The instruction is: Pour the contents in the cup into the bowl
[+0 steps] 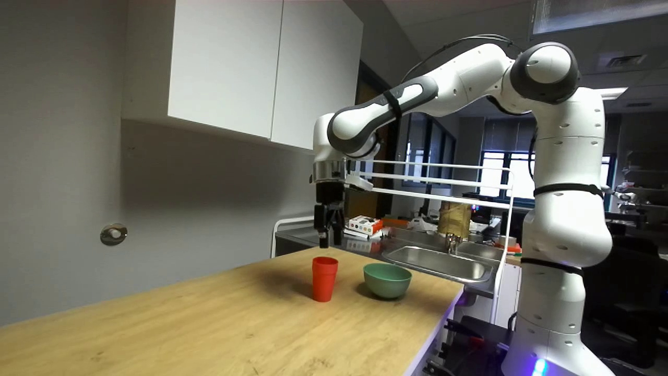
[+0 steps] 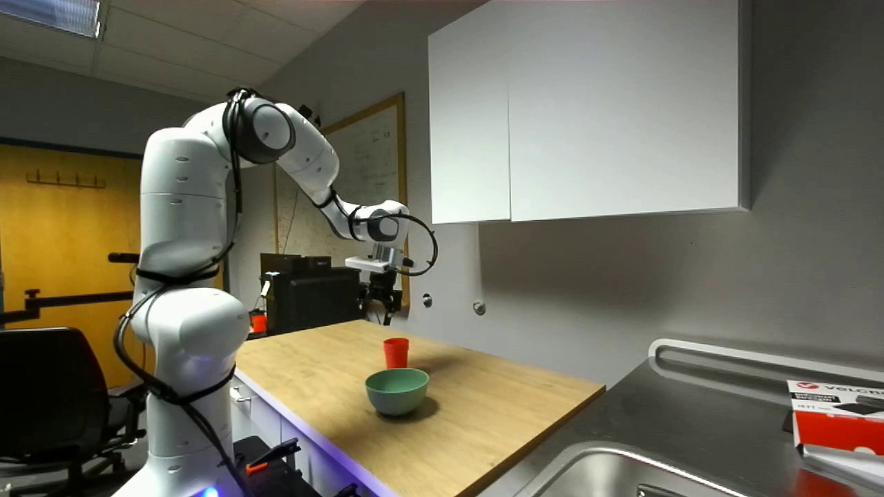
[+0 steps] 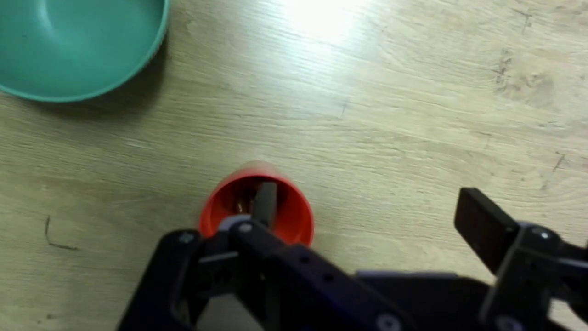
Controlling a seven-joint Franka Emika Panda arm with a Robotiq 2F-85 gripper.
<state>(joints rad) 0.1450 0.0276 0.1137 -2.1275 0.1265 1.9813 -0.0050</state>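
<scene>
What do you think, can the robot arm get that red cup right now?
Probably yes: the open gripper hangs roughly above the upright cup, and nothing shows between them. But in the wrist view one finger overlaps the cup's mouth, so it would likely need to shift sideways before coming down.

On pale wood-grained counter [image 3: 390,115], the teal-green bowl [image 3: 78,46] sits cropped at upper left. Below and left of centre the red-orange cup [image 3: 294,216] shows dark, glinting contents [image 3: 241,203] too small to tell. Along the bottom the pincer [image 3: 372,214] has its fingers [image 3: 265,202] spread wide, one overlapping the cup's mouth, the other at lower right
</scene>
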